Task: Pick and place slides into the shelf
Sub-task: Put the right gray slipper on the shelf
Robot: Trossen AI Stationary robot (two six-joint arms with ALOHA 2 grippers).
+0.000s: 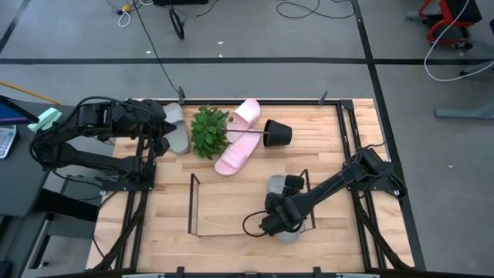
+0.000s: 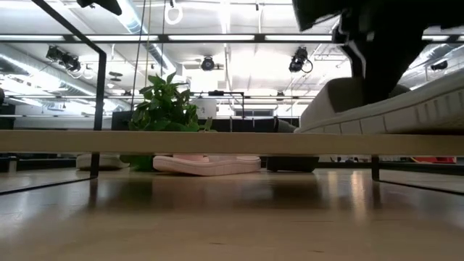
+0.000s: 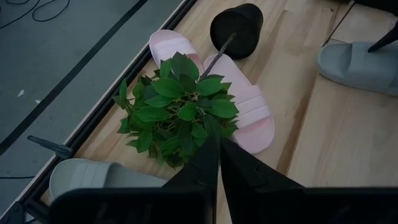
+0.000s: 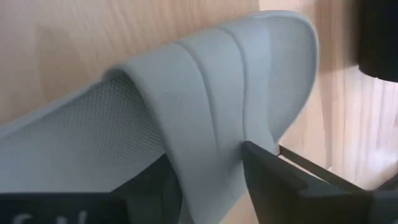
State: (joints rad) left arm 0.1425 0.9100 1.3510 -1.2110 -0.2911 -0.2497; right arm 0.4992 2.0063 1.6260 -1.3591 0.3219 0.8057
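My right gripper (image 1: 279, 212) is opening around a grey-green slide (image 1: 278, 184) at the right end of the black wire shelf (image 1: 192, 202). The low view shows this slide (image 2: 391, 109) tilted. My left gripper (image 3: 218, 163) is shut and hovers at the far left, beside the second grey-green slide (image 3: 93, 177), which lies flat on the table. Two pink slides (image 1: 247, 113) (image 1: 235, 155) lie on the table at the far side, partly under a fallen plant (image 1: 208, 130). My right gripper is letting go of the grey-green slide's wide strap (image 4: 211, 124), one finger (image 4: 286, 180) outside the strap and the other tucked under it. The fingers come from above, pointing down. The slide sits tilted; whether its sole touches the shelf I cannot tell.
The green plant lies on its side, its black pot (image 1: 277, 133) pointing toward the table's right and its stem across the nearer pink slide. Black rails (image 1: 349, 131) border the table. Bare wood (image 1: 231, 208) shows inside the shelf's left part.
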